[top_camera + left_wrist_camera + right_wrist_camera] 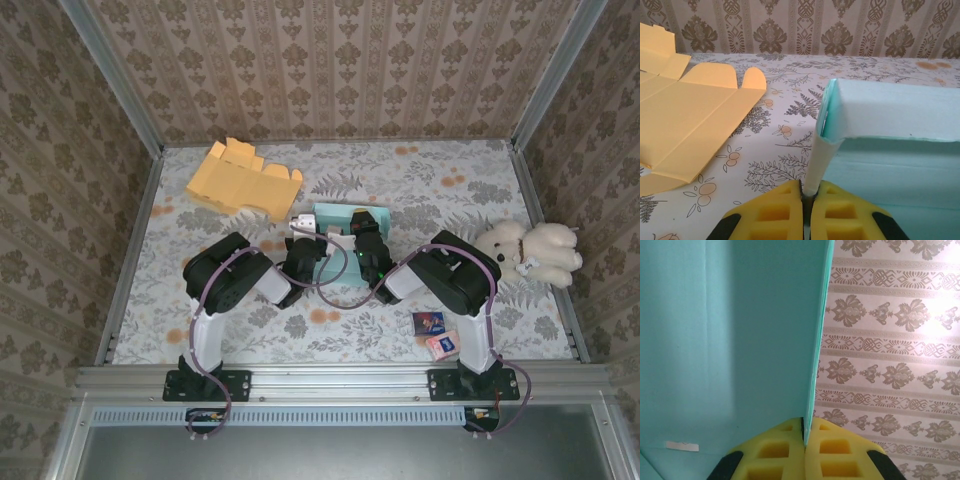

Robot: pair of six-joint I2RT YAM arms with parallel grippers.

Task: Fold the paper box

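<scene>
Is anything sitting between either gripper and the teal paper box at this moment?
Nothing visible does. The left gripper is shut on an end flap of the teal paper box, and the right gripper is shut on the edge of one of its panels. The flat orange box blank lies apart, to the left.

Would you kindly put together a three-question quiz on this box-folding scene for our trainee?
1. True or false: the left hand is shut on a flap of the teal box.
2. What is the right hand shut on? A) the teal box B) a pen C) nothing
3. Fill in: the plush toy lies on the table's ___ side.
Key: 1 true; 2 A; 3 right.
</scene>
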